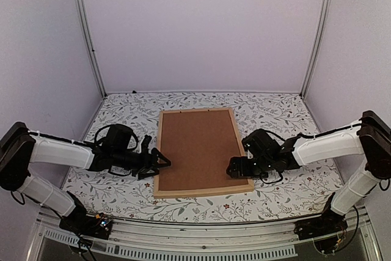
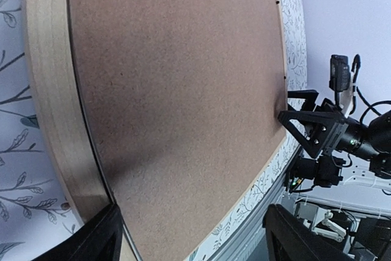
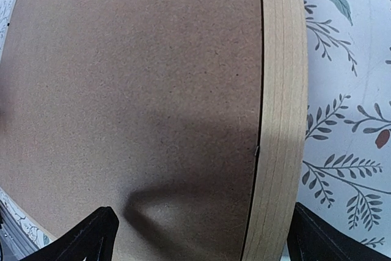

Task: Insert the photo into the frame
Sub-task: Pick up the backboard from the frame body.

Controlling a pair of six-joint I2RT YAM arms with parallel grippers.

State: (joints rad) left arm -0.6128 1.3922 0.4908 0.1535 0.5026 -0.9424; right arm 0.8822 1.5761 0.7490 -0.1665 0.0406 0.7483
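Lying flat on the tabletop, the frame is filled by a brown backing board covering its opening; left tool and right tool hang wide open at its side bars, holding nothing

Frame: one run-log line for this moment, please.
frame: flat on table, backing board in it | photo: not visible | left gripper: open, beside left edge | right gripper: open, beside right edge
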